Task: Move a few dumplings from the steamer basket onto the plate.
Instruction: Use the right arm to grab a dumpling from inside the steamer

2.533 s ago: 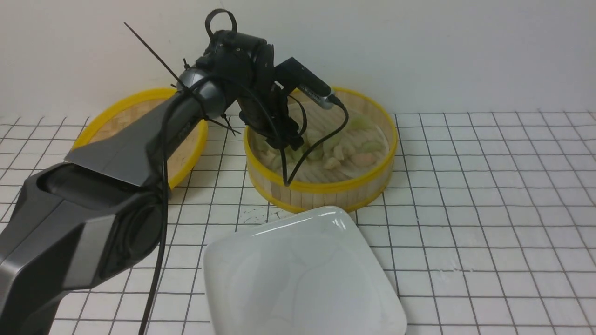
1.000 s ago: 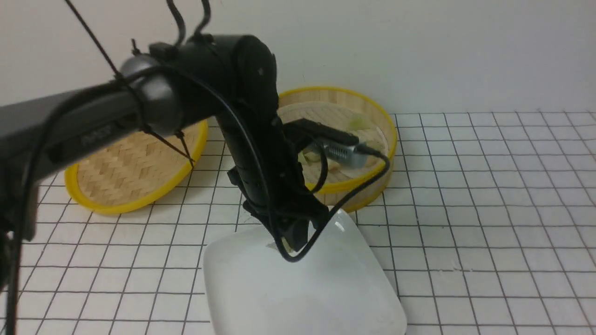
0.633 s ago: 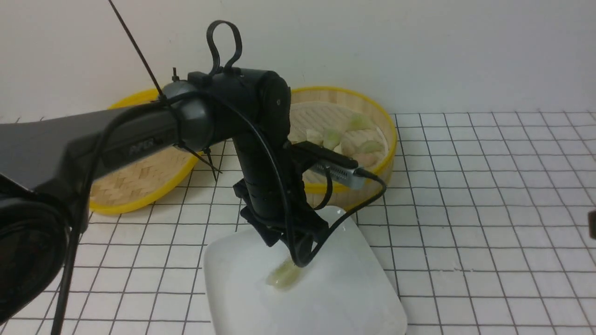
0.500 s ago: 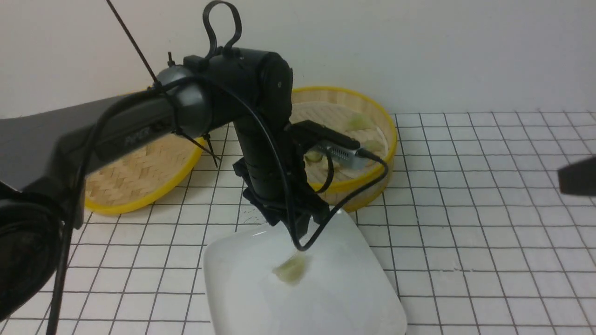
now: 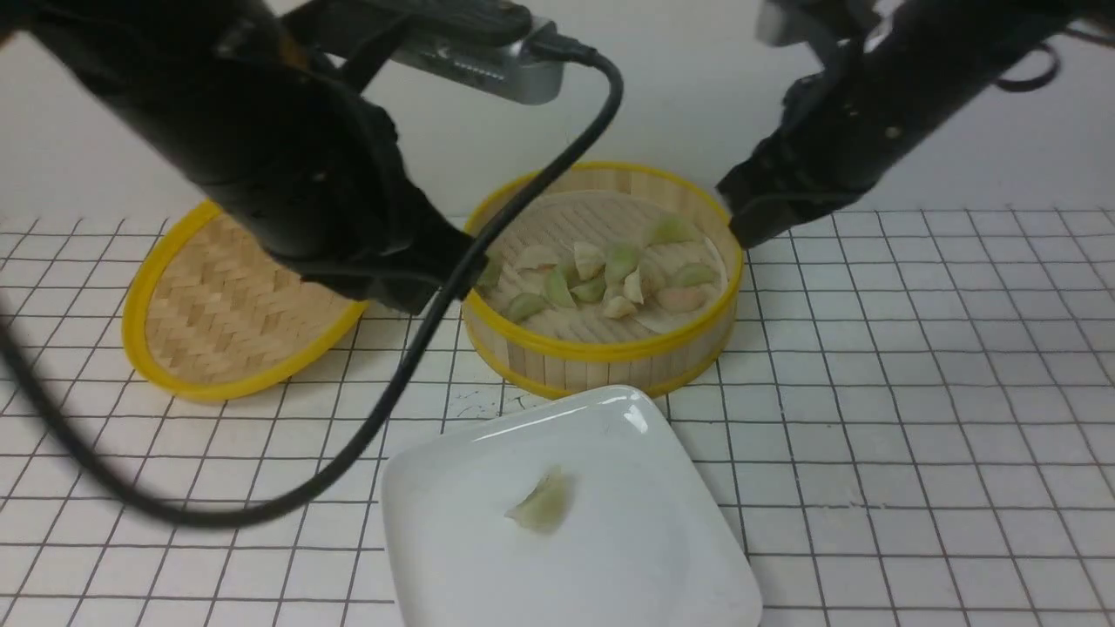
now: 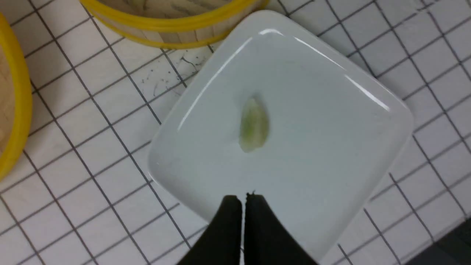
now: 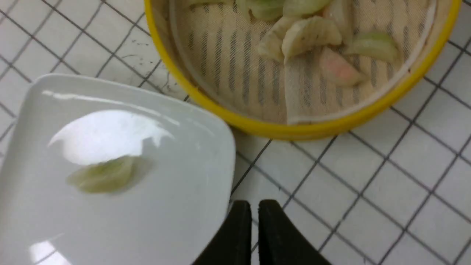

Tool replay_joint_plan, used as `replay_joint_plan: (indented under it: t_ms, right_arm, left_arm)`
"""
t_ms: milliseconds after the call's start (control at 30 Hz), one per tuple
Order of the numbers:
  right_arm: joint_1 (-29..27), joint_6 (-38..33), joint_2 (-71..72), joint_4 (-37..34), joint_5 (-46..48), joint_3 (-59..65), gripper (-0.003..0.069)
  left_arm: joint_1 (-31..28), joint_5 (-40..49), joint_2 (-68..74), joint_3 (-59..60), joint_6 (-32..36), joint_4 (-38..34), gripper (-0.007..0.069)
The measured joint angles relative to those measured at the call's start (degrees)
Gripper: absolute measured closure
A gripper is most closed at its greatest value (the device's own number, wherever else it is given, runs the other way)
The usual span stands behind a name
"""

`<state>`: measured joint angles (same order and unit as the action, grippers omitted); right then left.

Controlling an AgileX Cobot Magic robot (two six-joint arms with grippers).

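L pincer point(image 6: 243, 198) pressed together, empty, raised over plate point(image 5: 649, 557); R pincer point(image 7: 255, 204) nearly together w/ a slit, empty, near 2 o'clock rim of basket point(image 5: 601, 366). One green dumpling point(image 5: 542, 507) lies near plate ctr; other dumplings point(image 5: 610, 279) cluster mid-basket, basket at 12 o'clock of plate. Lid point(image 5: 235, 305) at 9 o'clock of basket. Judged light, soft, slippery, easily torn: pinch gently across the plump belly, not the thin pleated edge.

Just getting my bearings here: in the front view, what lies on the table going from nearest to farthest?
plate with one pale green dumpling on it → steamer basket holding the other dumplings. The woven lid sits off to the left at about the basket's depth, so it is left out.
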<state>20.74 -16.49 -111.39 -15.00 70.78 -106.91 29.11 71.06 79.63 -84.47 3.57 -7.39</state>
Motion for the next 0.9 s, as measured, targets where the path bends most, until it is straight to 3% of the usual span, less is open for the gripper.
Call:
replay_joint_plan:
  t_ms: [167, 300, 533, 733, 900]
  right_arm:
    - [1.11, 1.64, -13.53, 1.01, 0.47, -13.02, 0.0526]
    - [1.15, 6.18, -24.88, 2.48, 0.52, -25.83, 0.0396]
    - [1.47, 10.51, -30.52, 3.07, 0.58, -30.89, 0.0225]
    - [1.82, 11.72, -33.37, 3.79, 0.58, -30.99, 0.0225]
    - [1.82, 14.57, -33.76, 4.71, 0.59, -31.45, 0.0370]
  left_arm:
    - [0.00, 0.65, -9.65, 6.50, -0.17, -0.55, 0.0631]
    - [0.00, 0.89, -17.75, 10.43, -1.94, 0.34, 0.0631]
    - [0.00, 1.08, -24.26, 11.21, -5.93, 4.69, 0.0631]
    - [0.00, 1.12, -25.33, 11.23, -6.71, 7.86, 0.0631]
    - [0.00, 1.12, -25.33, 11.27, -6.90, 8.65, 0.0631]
